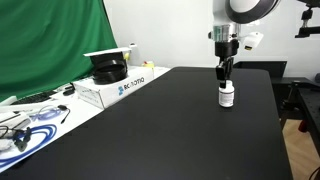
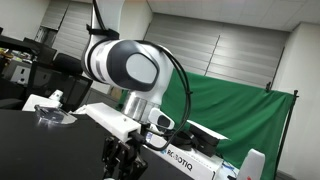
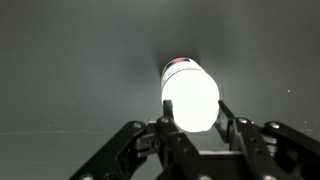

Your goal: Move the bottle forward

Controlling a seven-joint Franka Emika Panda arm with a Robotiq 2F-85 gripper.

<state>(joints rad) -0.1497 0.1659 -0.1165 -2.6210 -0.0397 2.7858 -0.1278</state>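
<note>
The bottle [image 1: 227, 96] is small and white with a white cap and stands upright on the black table [image 1: 170, 130] toward its far right. My gripper [image 1: 225, 72] comes straight down onto its top. In the wrist view the bottle [image 3: 190, 95] glows bright white between my two fingers [image 3: 190, 118], which press against its sides. In an exterior view only my arm and gripper [image 2: 120, 165] show at the bottom edge, and the bottle is out of view.
A white box [image 1: 118, 88] with a black object [image 1: 108, 68] on it stands at the table's back left, also shown in an exterior view [image 2: 195, 155]. Cables and tools [image 1: 30, 125] lie at the left. A green screen [image 1: 50, 40] hangs behind. The table's right edge is near the bottle.
</note>
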